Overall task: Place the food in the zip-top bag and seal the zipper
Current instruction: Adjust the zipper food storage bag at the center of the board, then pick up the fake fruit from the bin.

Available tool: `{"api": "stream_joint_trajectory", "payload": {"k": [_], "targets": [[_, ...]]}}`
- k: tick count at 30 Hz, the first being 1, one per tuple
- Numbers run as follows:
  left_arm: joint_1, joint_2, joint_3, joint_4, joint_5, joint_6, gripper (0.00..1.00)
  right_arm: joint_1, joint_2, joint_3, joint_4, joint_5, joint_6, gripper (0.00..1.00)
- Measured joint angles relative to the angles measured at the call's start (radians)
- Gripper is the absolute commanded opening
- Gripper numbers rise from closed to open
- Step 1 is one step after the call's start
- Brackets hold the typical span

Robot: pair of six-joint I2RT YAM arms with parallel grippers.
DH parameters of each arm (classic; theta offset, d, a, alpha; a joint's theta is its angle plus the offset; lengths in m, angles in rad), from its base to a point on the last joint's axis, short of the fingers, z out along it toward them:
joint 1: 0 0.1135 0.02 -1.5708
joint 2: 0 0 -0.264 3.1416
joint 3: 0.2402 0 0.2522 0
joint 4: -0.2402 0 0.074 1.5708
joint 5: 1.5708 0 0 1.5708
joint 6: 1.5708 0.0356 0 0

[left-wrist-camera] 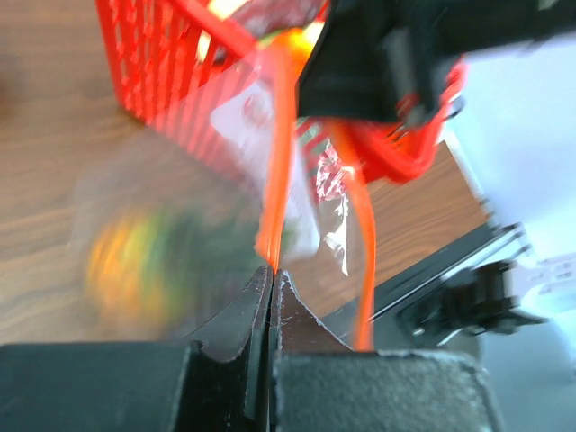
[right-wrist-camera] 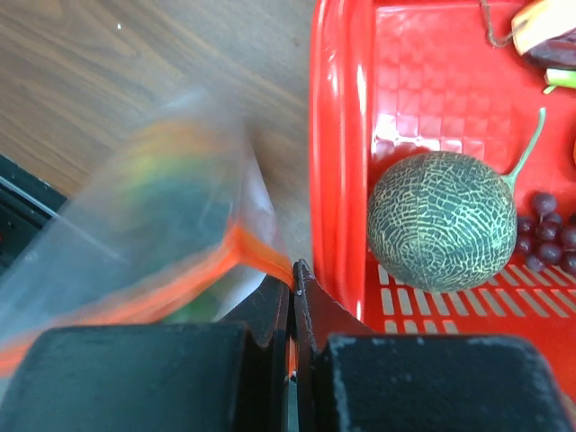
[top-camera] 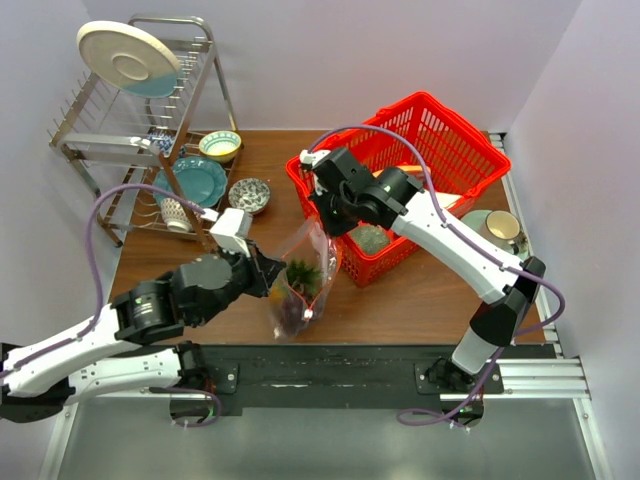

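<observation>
The clear zip-top bag (top-camera: pixel 300 280) hangs above the table between both grippers. Inside it sit the food items: a pineapple (top-camera: pixel 299 272) with a green crown and dark grapes (top-camera: pixel 289 311) lower down. My left gripper (top-camera: pixel 272 268) is shut on the red-orange zipper (left-wrist-camera: pixel 274 162) at the bag's left end, the strip pinched at the fingertips (left-wrist-camera: pixel 283 288). My right gripper (top-camera: pixel 328 222) is shut on the zipper (right-wrist-camera: pixel 252 252) at the other end, close to the basket rim. In both wrist views the bag (right-wrist-camera: pixel 171 207) is blurred, its contents (left-wrist-camera: pixel 126 261) a yellow-green smear.
A red mesh basket (top-camera: pixel 470 160) stands right of the bag, holding a netted melon (right-wrist-camera: pixel 439 220) and another grape bunch (right-wrist-camera: pixel 549 229). A dish rack (top-camera: pixel 150 130) with plates and bowls stands at the back left. A cup (top-camera: pixel 503 228) sits at the right edge.
</observation>
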Motion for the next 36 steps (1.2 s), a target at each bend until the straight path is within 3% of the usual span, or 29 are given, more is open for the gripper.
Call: {"api": "stream_joint_trajectory", "payload": {"k": [6,9,10,13,20,24,26,27,31,36], "targets": [[0.000,0.009,-0.058,0.007,-0.001,-0.002,0.00,-0.014,0.004,0.000,0.026,-0.015,0.000,0.00],[0.000,0.004,-0.093,0.046,0.000,0.000,0.00,-0.021,0.021,0.004,0.039,-0.040,-0.001,0.23],[0.000,0.004,-0.101,0.058,-0.001,0.002,0.00,-0.026,0.031,0.006,0.042,-0.047,0.000,0.35],[0.000,0.017,-0.106,0.093,-0.009,0.021,0.00,-0.042,0.054,0.023,0.048,-0.105,0.009,0.50],[0.000,0.048,-0.105,0.157,-0.066,0.083,0.00,-0.166,0.016,0.068,0.058,-0.223,0.026,0.61],[0.000,0.026,-0.112,0.200,-0.089,0.121,0.00,-0.367,-0.069,0.068,0.059,-0.218,0.026,0.64],[0.000,0.017,-0.117,0.213,-0.099,0.135,0.00,-0.430,-0.103,0.068,0.059,-0.209,0.024,0.71],[0.000,0.015,-0.118,0.216,-0.103,0.142,0.00,-0.458,-0.119,0.068,0.059,-0.203,0.024,0.79],[0.000,0.015,-0.120,0.233,-0.106,0.168,0.00,-0.518,-0.160,0.027,0.082,-0.126,0.029,0.94],[0.000,0.015,-0.122,0.253,-0.104,0.187,0.00,-0.542,-0.134,-0.056,0.098,0.048,0.087,0.98]]}}
